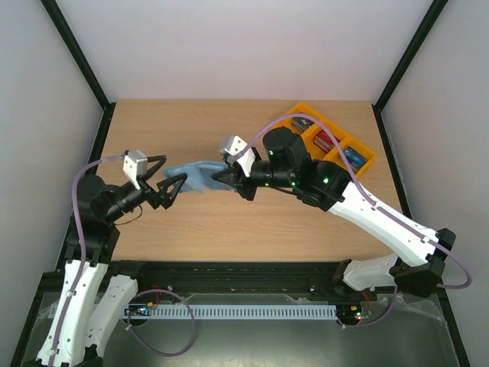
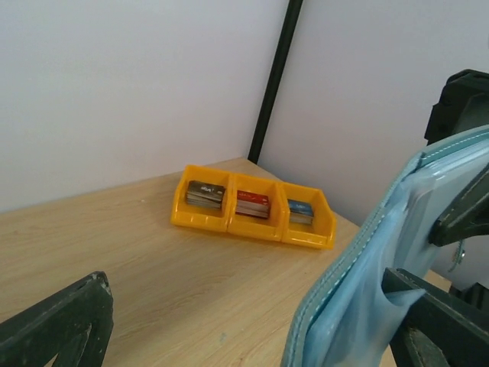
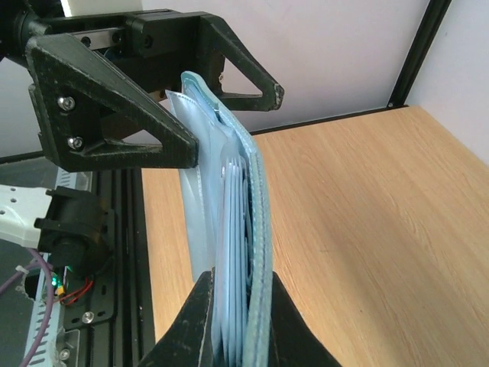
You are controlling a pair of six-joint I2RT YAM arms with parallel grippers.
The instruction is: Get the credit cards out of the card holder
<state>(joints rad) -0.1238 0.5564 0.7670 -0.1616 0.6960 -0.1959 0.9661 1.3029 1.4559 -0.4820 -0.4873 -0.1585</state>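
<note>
Wood table point(image 1: 229, 222): cards point(image 2: 253, 203) sorted in orange tray point(image 2: 229, 225). Right gripper point(image 3: 238, 289) clamps wallet point(image 3: 229, 206) mid-air; left gripper point(image 3: 237, 122) wide, straddling it. Remaining cards inside: can't tell.

Soft, even white light is filling all three views, bright and without harsh glare. The arms are casting only faint, diffuse shadows on the wooden table point(image 1: 191, 229). In the left wrist view, the very near card holder point(image 2: 359, 306) is looking slightly blurred, while the background is appearing sharp.
</note>
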